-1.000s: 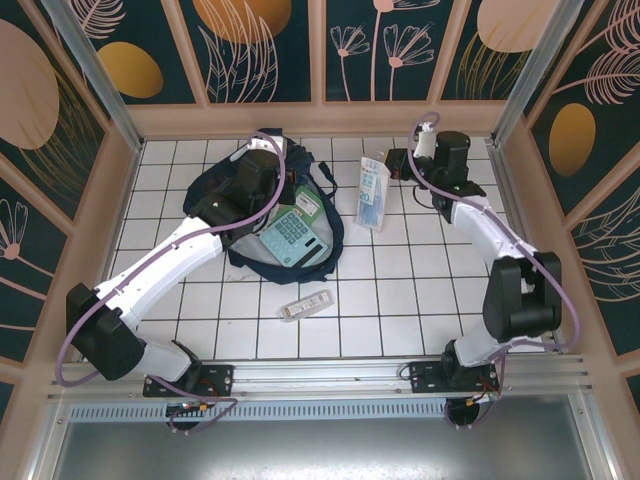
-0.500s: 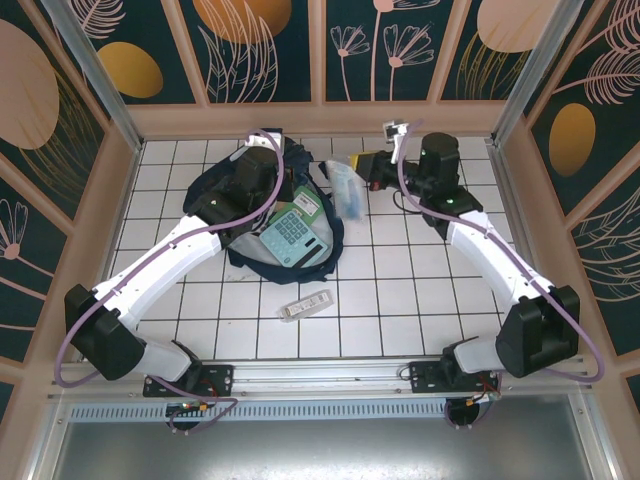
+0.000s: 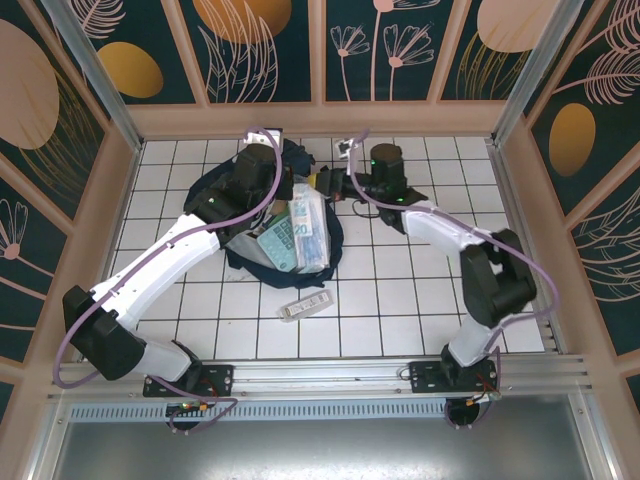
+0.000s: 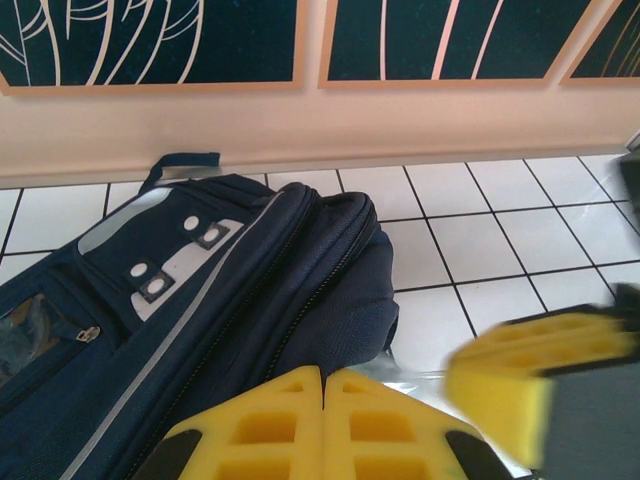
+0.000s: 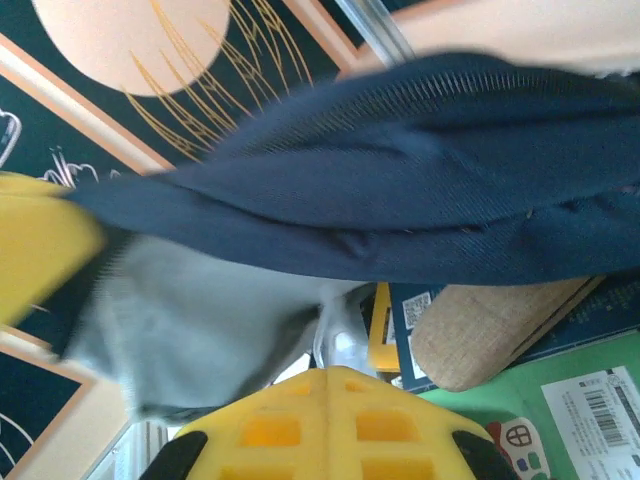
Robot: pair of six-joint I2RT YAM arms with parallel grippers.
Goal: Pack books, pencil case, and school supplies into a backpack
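A white-tiled table (image 3: 400, 290) sits inside a booth of dark teal wall panels (image 3: 260, 50) with pale leaf and disc patterns, framed in light wood.

The right gripper (image 3: 328, 184) is at the backpack's (image 4: 250, 270) far right edge. Its ribbed yellow fingers (image 5: 270, 430) are clamped together on the end of the packet (image 3: 312, 228), a thin, clear, bluish-white sleeve that runs from them down into the backpack's open mouth. The packet lies partly over the mint-green calculator (image 3: 276, 240). In the right wrist view, soft navy fabric arches overhead. Under it lie the rounded, tan, woven pencil case (image 5: 490, 335), a green book (image 5: 560, 420) with a barcode label, a yellow book (image 5: 383, 330) and a blue book (image 5: 600, 305), all inside the backpack. The right arm bends at a dark elbow well to the right of the backpack, and its white forearm reaches left and away to the black wrist.

The left gripper (image 4: 322, 385) is pressed shut, with a fold of navy fabric at the mouth's rim meeting its tips. Beyond it the backpack shows a zip, a thin pale stripe and white patches. The left arm runs in one long white diagonal from the near left corner to a black wrist above the backpack's far half.

The slim white-grey bar (image 3: 305, 305) lies flat on the tiles, just on the near side of the backpack.
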